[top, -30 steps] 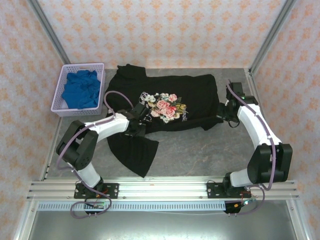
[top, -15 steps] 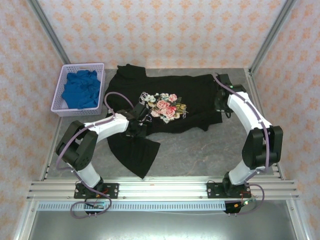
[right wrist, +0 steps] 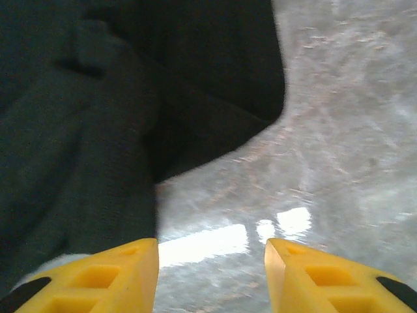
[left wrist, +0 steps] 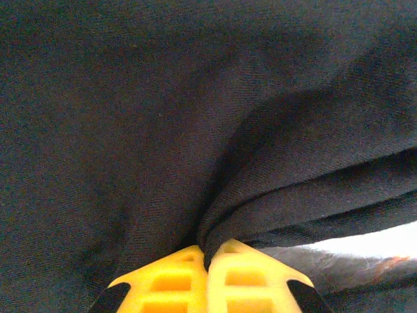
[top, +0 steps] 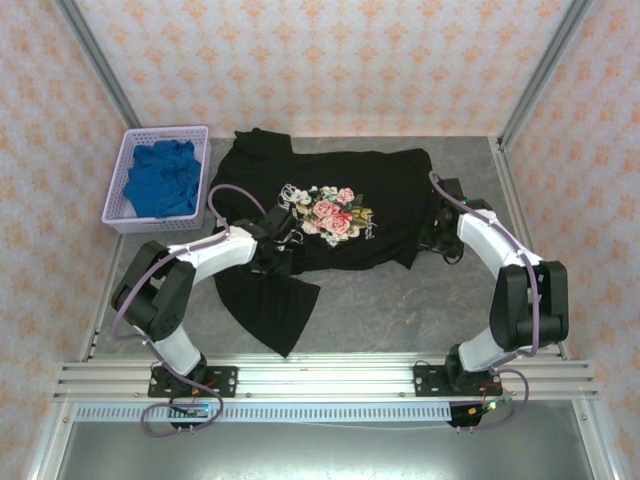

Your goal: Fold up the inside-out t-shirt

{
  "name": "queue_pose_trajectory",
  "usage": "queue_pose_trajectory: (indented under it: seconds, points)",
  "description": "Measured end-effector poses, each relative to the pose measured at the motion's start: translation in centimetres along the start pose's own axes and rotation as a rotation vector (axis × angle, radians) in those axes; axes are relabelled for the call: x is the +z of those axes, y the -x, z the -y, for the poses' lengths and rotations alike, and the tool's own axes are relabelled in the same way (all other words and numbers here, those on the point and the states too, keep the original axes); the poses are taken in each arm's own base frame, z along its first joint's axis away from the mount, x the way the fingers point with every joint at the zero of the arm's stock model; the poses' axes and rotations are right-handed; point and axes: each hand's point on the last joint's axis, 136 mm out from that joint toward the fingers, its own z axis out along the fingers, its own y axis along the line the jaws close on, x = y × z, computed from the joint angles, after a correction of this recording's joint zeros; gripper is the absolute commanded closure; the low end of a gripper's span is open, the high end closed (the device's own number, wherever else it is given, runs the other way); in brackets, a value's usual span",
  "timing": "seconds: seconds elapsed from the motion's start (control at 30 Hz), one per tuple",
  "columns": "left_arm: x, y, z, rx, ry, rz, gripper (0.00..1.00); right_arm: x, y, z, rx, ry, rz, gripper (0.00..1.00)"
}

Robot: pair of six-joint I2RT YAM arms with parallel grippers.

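The black t-shirt lies spread across the grey table, its flower print facing up and one part trailing toward the near left. My left gripper sits at the shirt's near-left side, its yellow fingers shut on a pinched fold of black fabric. My right gripper is at the shirt's right edge, open. In the right wrist view its yellow fingertips stand wide apart over bare table, with the shirt's edge by the left one.
A lilac basket holding a bright blue cloth stands at the far left. Metal frame posts and patterned walls close in the table. Bare grey tabletop lies near the shirt's front and right.
My right arm swung up along the shirt's right edge, then came back down toward its lower right corner. The left gripper has stayed put, holding the fabric.
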Motion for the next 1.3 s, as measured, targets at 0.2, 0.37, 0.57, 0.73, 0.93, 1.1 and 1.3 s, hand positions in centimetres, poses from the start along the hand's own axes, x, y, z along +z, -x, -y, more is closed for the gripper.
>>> queue_pose_trajectory:
  seconds: [0.2,0.37,0.57,0.73,0.93,1.1,1.3]
  points:
    - [0.0,0.0,0.1,0.002,-0.006,-0.003,1.0,2.1,2.2,-2.8,-0.008,0.032,0.024,0.44]
    - [0.0,0.0,0.1,0.002,-0.007,-0.003,1.0,3.6,2.9,-3.1,-0.018,-0.005,0.025,0.47]
    - [0.0,0.0,0.1,0.002,-0.007,-0.003,1.0,4.2,3.9,-1.7,-0.039,-0.115,0.052,0.78]
    - [0.0,-0.1,0.1,0.003,-0.006,-0.003,1.0,3.4,3.9,-0.2,-0.069,-0.201,0.066,0.98]
    - [0.0,-0.1,0.1,0.002,-0.006,-0.003,1.0,-0.6,4.8,-0.8,-0.035,-0.07,0.129,1.0]
    - [0.2,-0.4,0.0,0.002,-0.004,-0.01,1.0,-8.8,6.6,-2.4,0.021,0.265,0.306,1.0]
    - [0.3,-0.6,-0.1,0.002,-0.004,-0.015,1.0,-17.2,6.0,-8.3,-0.121,0.674,0.427,1.0]
